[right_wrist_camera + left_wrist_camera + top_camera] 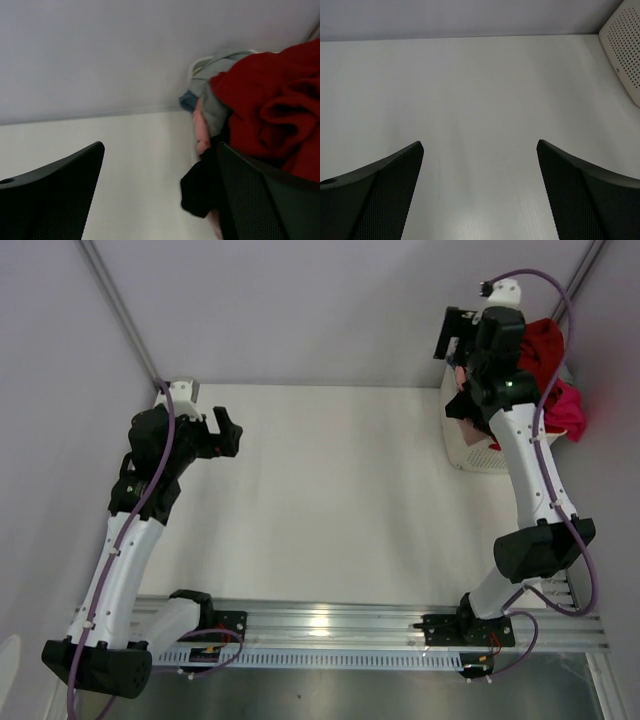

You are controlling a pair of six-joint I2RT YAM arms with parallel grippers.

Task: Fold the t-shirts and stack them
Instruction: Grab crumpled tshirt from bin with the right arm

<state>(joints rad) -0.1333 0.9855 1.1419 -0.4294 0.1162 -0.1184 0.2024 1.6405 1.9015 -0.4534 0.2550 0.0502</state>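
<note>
1. White tabletop (pixel 340 490) stretches bare between grey walls, probably kept free as the folding area.
2. Heaped t-shirts (pixel 545 350) fill a white perforated basket (pixel 468 455) at the far right corner. The dark red tee (pixel 270 100) lies uppermost, with grey cloth (pixel 216 97), pink cloth (pixel 202 131) and black cloth (pixel 199 186) spilling out beside it.
3. Right gripper (pixel 159 144) hangs beside the pile with its fingers spread wide and nothing held. Cloth sits behind the finger at the right of its wrist view, some reaching into the gap seen between the fingers. It seems lined up for a pick.
4. Left gripper (pixel 479 144) hovers over the table, equally wide and empty, well apart from the basket, likely waiting to help spread a shirt.
5. Tangled, overlapping garments and the basket rim could spoil a clean single-shirt grab.
</note>
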